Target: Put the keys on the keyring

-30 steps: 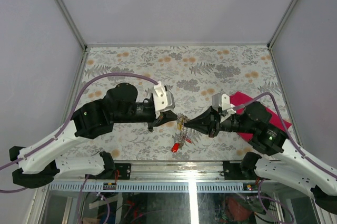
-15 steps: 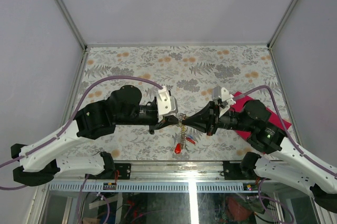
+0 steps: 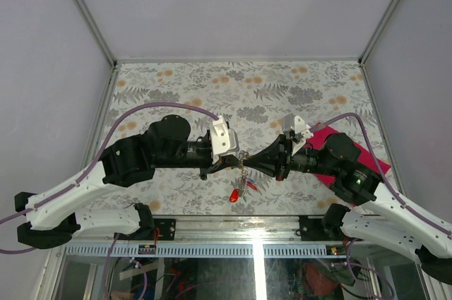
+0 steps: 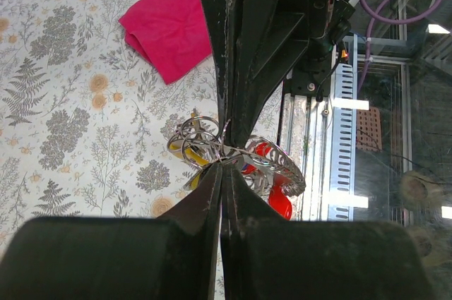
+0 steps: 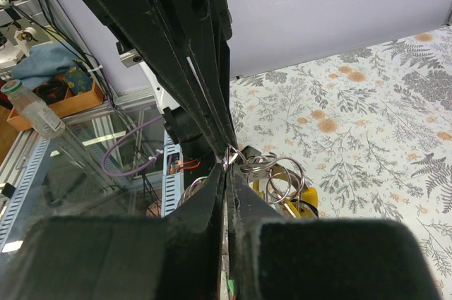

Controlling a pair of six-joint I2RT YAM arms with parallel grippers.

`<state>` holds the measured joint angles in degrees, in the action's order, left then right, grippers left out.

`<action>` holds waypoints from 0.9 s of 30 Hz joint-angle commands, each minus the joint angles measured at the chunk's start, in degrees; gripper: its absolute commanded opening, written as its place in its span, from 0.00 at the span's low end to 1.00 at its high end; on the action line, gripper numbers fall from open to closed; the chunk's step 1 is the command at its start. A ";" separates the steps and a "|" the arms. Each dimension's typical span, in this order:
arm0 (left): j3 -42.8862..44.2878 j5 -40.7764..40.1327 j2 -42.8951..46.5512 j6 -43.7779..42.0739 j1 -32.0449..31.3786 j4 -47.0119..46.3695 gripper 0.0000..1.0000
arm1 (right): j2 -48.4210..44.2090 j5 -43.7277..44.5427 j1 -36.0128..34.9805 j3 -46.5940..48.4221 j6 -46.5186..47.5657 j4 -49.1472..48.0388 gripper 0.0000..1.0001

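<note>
**Right arm nearly still, bunch hanging between two shut jaws**

Since a second ago the right arm (image 3: pixel 339 162) has barely moved. The left arm (image 3: pixel 141 155) has barely moved either, and the keys (image 3: pixel 235 195) have swung slightly with them.

From above, the bunch's long axis runs from the meeting point of the two arms towards the near edge of the tabletop (image 3: pixel 176 81). Its red head is at the nearest end, angled slightly left, and a blue head sits just right of the chain. The arms point straight at one another along the left-right line, so the bunch hangs across that line.

The left jaws are fully shut and the right jaws are fully shut, tip against tip, with the keyring (image 4: pixel 192 138) pinched where they meet. We think each pair has hold of a ring, but the loops overlap too tightly to say which loop belongs to which. The keys dangle below the tips, none of them between the fingers.

Our left wrist view shows the rings fanned out to both sides of the tips, a red head beneath them, and the magenta cloth (image 4: pixel 173 28) lying well apart. Our right wrist view shows a yellow head behind the rings and no red head. Only the top view shows the whole length of the bunch.
</note>
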<state>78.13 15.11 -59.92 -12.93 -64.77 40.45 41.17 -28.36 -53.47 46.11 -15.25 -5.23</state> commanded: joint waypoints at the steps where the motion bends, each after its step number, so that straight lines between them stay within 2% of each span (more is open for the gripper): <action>1: 2.31 -0.32 0.49 -0.53 -0.74 -0.98 0.00 | -0.17 1.29 -0.14 2.17 -0.18 -4.22 0.00; 20: 2.30 -0.99 0.12 -0.26 -1.17 -1.03 0.00 | 0.07 1.32 -0.12 1.87 0.45 -2.82 0.00; 27: 1.70 -0.57 -0.12 -0.24 -1.42 -0.91 0.00 | -1.60 3.30 -0.09 0.83 -0.23 -6.29 0.00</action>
<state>78.81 14.22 -59.94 -12.91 -65.36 40.80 41.50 -27.59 -53.47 46.11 -15.07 -5.04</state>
